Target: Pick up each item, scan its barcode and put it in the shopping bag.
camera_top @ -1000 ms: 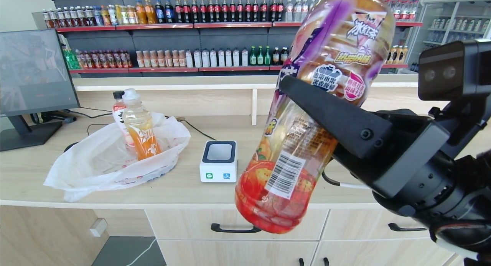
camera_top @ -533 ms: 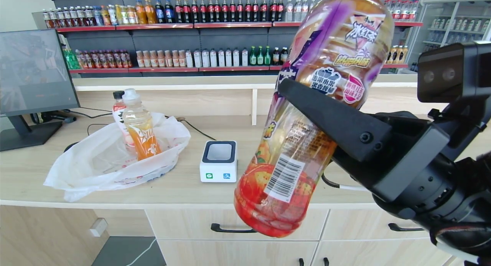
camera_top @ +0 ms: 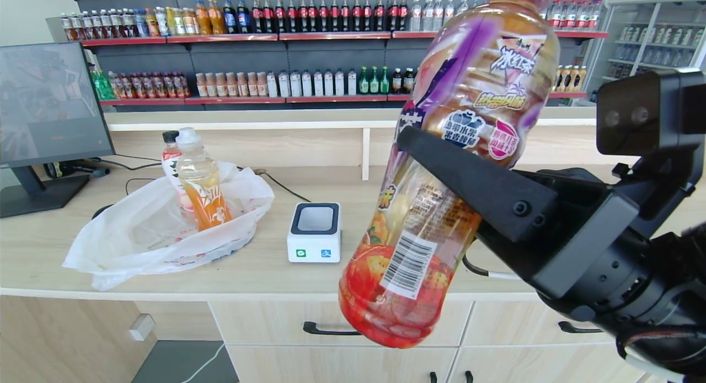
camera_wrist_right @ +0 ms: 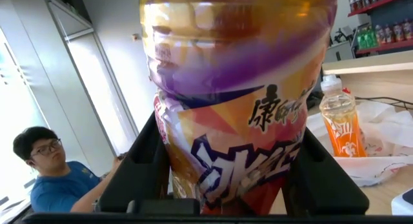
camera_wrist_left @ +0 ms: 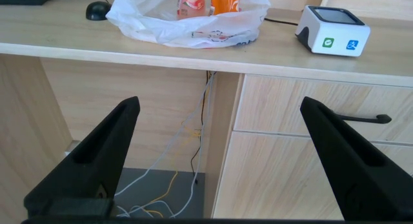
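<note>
Since the earlier frames the iced tea bottle (camera_top: 419,234) has sunk slightly, and its base now sits lower against the drawer front (camera_top: 265,319). The right gripper (camera_top: 436,151) clamps the bottle at mid-body, aloft on the near side, right of the barcode scanner (camera_top: 314,232). The bottle is tilted with its cap up and to the right, barcode facing near. The left gripper (camera_wrist_left: 219,140) hangs low before the counter cabinet (camera_wrist_left: 284,121), jaws wide, holding nothing. The shopping bag (camera_top: 132,234) lies left of the scanner.

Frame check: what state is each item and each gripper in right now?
large bottle: tilted, off the counter, barcode showing in the head view.
right gripper: shut on the large bottle.
left gripper: open, holding nothing, low before the cabinet.
shopping bag: open on the counter.
orange bottle: upright in the bag.
scanner: on the counter, uncovered.
</note>
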### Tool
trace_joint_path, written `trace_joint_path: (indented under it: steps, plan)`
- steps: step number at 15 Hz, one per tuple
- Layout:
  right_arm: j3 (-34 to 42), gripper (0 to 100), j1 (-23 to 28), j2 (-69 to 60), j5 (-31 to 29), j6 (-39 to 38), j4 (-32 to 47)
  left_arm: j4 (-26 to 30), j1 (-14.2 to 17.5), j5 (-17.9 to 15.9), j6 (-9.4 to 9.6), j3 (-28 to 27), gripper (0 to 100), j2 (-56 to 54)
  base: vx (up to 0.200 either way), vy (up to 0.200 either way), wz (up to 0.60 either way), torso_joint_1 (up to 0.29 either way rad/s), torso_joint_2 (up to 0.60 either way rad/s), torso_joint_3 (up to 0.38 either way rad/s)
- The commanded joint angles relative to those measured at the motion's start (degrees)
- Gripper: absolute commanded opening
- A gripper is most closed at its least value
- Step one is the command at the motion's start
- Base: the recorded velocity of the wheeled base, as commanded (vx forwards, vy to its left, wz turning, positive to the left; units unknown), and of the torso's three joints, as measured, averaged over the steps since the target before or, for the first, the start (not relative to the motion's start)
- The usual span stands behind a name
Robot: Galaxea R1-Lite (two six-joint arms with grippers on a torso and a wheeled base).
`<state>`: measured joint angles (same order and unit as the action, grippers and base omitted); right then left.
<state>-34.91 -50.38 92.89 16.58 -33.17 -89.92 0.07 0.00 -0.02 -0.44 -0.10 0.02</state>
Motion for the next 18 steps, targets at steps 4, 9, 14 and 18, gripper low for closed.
trace_joint_path:
  steps: [4, 9, 14, 18]
  plan:
    - [4.24, 0, 4.15, 0.45, -0.50, 4.87, -0.08, 0.01, 0.00, -0.06, 0.26, 0.01, 100, -0.02, 0.000, 0.000, 0.00, 0.000, 0.00, 0.000]
    - [8.37, 0, 8.11, -0.61, -0.67, 14.10, -0.08, 0.01, 0.00, -0.06, 0.18, 0.01, 100, -0.02, 0.000, 0.000, 0.00, 0.000, 0.00, 0.000]
    - [15.67, 0, 15.05, -1.13, -21.94, 36.69, -0.08, 0.01, 0.00, -0.06, 0.26, 0.01, 100, -0.02, 0.000, 0.000, 0.00, 0.000, 0.00, 0.000]
    - [20.59, 0, 16.81, -2.01, -25.37, 39.85, -0.08, 0.01, 0.00, -0.06, 0.26, 0.10, 100, -0.02, 0.000, 0.000, 0.00, 0.000, 0.00, 0.000]
